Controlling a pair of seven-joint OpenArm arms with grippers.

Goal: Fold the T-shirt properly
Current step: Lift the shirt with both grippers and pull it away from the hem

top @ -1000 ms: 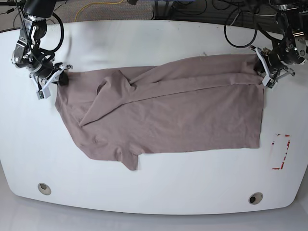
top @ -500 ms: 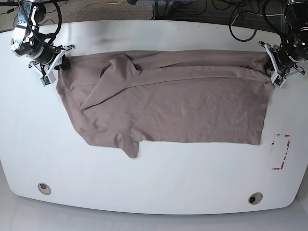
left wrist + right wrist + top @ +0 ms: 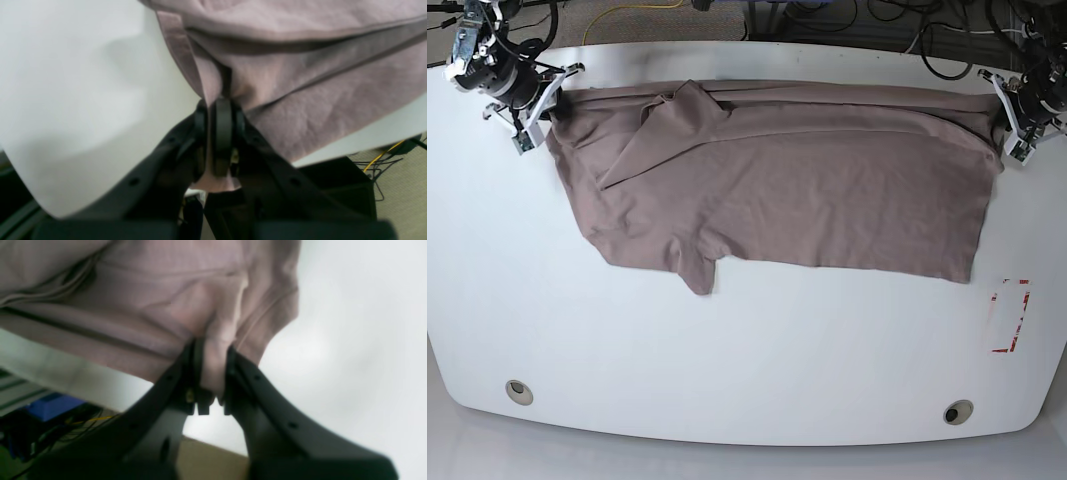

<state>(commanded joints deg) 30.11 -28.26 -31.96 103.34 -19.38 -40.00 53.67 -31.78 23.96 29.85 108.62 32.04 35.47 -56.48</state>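
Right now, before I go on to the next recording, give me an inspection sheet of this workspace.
Surface: white table, two round holes near its front edge.
Job's things: T-shirt spread flat at the back of the table, one sleeve folded over its body, another poking out toward the front.
Clutter: small red-and-white marking on the table beside the shirt.
Grippers: left hand shut on the T-shirt's edge; right hand shut on a bunched fold of the opposite edge.
Cables: black cables and a yellow cable behind the table.
Surroundings: floor behind the table; blue object below the table edge.
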